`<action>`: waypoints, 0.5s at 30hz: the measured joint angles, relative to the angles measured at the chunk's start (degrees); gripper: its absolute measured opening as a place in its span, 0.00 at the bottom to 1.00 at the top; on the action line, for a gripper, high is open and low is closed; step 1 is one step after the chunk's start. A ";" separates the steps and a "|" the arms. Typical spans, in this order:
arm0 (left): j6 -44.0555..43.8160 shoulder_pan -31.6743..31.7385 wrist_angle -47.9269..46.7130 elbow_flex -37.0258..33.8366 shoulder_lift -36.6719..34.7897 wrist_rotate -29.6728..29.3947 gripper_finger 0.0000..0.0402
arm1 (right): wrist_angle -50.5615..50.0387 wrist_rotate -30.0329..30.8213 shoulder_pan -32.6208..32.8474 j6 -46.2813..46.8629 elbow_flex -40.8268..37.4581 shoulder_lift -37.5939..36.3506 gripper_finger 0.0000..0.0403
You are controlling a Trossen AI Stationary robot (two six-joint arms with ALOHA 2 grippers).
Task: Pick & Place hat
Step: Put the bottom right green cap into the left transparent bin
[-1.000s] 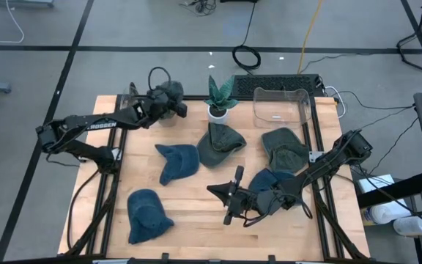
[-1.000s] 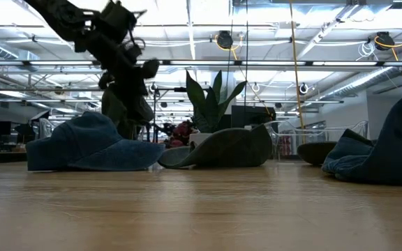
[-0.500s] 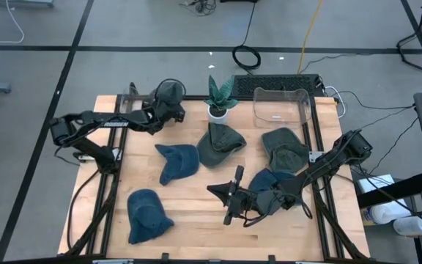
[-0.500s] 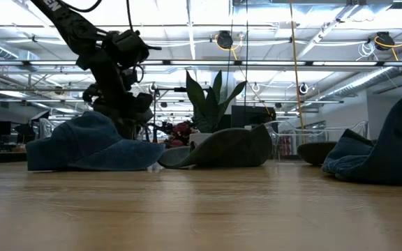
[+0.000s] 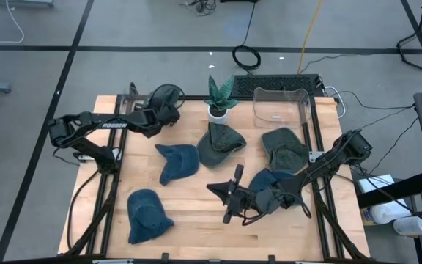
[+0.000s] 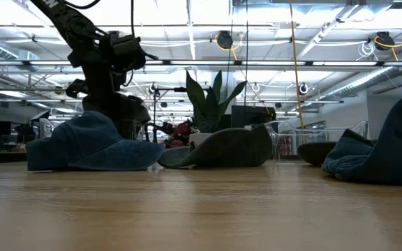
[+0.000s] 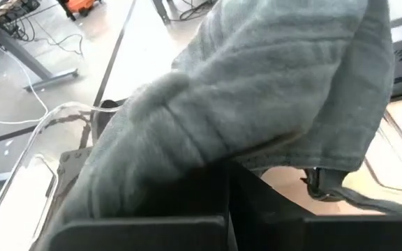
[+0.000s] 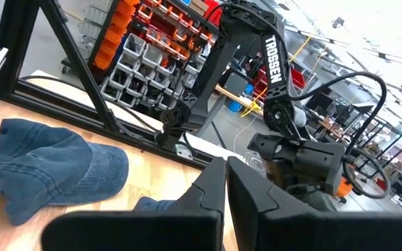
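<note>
My left gripper (image 5: 163, 110) is at the table's far left corner, shut on a grey-green hat (image 5: 168, 94). That hat fills the left wrist view (image 7: 257, 90) and hangs dark behind a blue cap (image 6: 93, 143) in the low view. Two blue caps (image 5: 178, 162) (image 5: 146, 215) lie on the left half of the table on their open undersides. Two dark green caps (image 5: 218, 144) (image 5: 284, 147) lie farther right. My right gripper (image 5: 212, 190) hovers shut over the near middle, holding nothing, and its arm passes over another blue cap (image 5: 273, 180). My left gripper pinches the hat's cloth near its lower rim (image 7: 257, 164) between its two fingers (image 7: 208, 202). The crown drapes forward over the fingertips and hides the exact spot. The strap and buckle (image 7: 321, 185) dangle beside the fingers. Whether the hat's underside rests on anything, I cannot tell.
A potted plant (image 5: 220, 99) stands at the far middle, and a clear plastic bin (image 5: 283, 106) to its right. A clear plastic rim (image 7: 44, 132) shows beside the held hat. Black frame rails run along both table sides. Bare wood lies between the caps at the near centre.
My left gripper has come down at the far left corner and tipped its fingers downward while turning at the wrist, staying shut. The grey-green hat has sunk with it, staying close behind the blue cap in the low view.
</note>
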 joint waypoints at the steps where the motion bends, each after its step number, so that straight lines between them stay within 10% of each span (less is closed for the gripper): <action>1: -0.74 -0.01 0.18 0.00 -0.04 0.06 0.00 | -0.16 0.02 0.00 0.41 0.00 0.00 0.01; 8: 5.84 -0.05 14.87 -0.04 -0.32 18.00 0.06 | -0.87 -0.02 0.02 1.19 0.00 0.00 0.01; 15: 7.84 -2.05 16.61 -0.05 -5.13 18.91 0.01 | -1.21 0.04 0.02 1.23 0.00 0.00 0.01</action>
